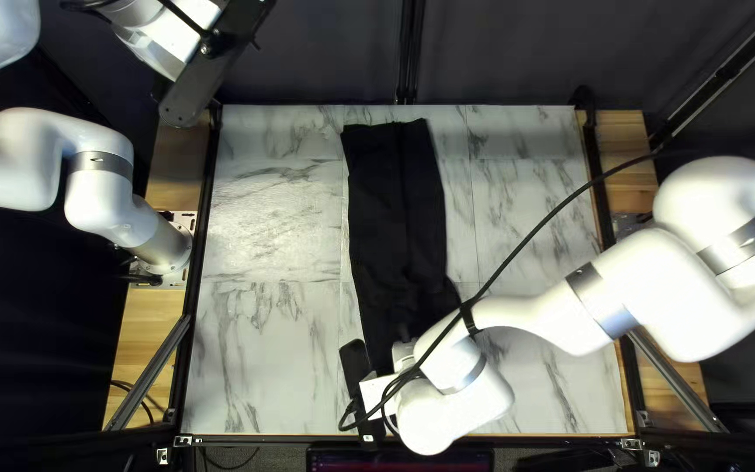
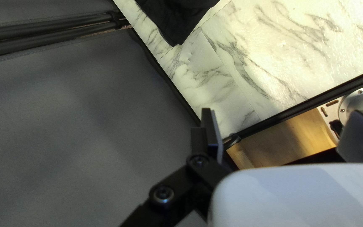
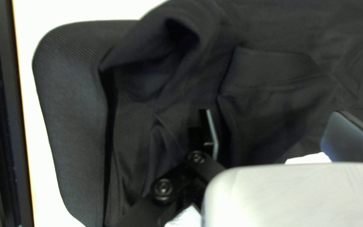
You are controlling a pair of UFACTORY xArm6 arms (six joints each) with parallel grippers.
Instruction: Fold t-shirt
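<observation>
"Nearest the camera, the robot's right arm (image 1: 454,415) bends over the near end of a black t-shirt (image 1: 395,218) laid on a marble-patterned surface (image 1: 264,227). Which step is this?"

"Mid-fold, it seems: the sides look turned in, and the near end awaits its turn. The right jaws stand spread at the rumpled cloth, clenching nothing; a raised fold (image 3: 169,46) rises just ahead."

"And the left arm (image 1: 168,44)?"

"Lifted by the far left corner, the left jaws parted and unladen, well apart from the t-shirt."

"The next move?"

"Probably the right jaws close on the near edge and carry it toward the far end, layers together."

"Which way does the t-shirt point?"

"Its long axis runs nearly straight from near edge to far edge, around mid-surface. Which end bears the collar, one cannot tell."
</observation>
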